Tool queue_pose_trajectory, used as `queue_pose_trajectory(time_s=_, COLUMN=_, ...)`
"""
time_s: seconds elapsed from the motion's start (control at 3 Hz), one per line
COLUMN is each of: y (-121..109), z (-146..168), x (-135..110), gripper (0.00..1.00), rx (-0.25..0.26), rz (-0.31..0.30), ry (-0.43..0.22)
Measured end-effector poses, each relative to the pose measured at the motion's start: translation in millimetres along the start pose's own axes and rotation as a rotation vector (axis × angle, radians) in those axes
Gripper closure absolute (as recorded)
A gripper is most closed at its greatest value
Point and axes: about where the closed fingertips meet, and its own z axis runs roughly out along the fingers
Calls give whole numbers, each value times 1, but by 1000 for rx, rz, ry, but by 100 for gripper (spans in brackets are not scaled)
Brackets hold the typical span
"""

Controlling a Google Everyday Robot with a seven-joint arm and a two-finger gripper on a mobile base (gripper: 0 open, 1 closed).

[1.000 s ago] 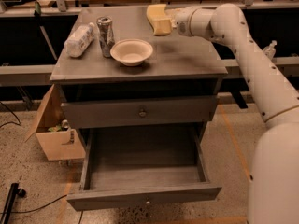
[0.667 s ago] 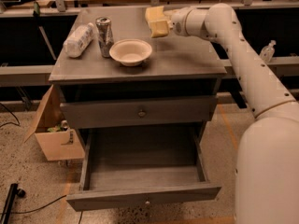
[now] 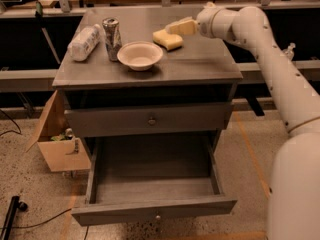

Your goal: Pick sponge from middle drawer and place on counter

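Counter [image 3: 200,64]: the grey, slightly glossy slab on top of the cabinet. Four items rest directly on it.

- Far left: plastic bottle [image 3: 84,42] lying on its side, its length running from front-left to back-right.
- Just right of the bottle: metal can [image 3: 111,38], upright.
- In front of the can and very near it: white bowl [image 3: 140,55], upright, roughly mid-slab.
- Right of the bowl, nearer the back edge: sponge [image 3: 168,39], pale yellow, lying on the slab.

My gripper [image 3: 180,26] is over the back right part of the counter, above the sponge's right end. It may be touching the sponge; I cannot tell from this angle.
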Motion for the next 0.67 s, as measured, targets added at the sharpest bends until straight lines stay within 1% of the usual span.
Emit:
queue_pose_trajectory(time_s=0.33, y=-41, z=-89, x=-27, gripper=0, rx=96, rz=-11, ry=-122)
queue_pose_trajectory(time_s=0.67, y=-51, z=-101, x=-23, gripper=0, rx=114, rz=-9, ry=-117)
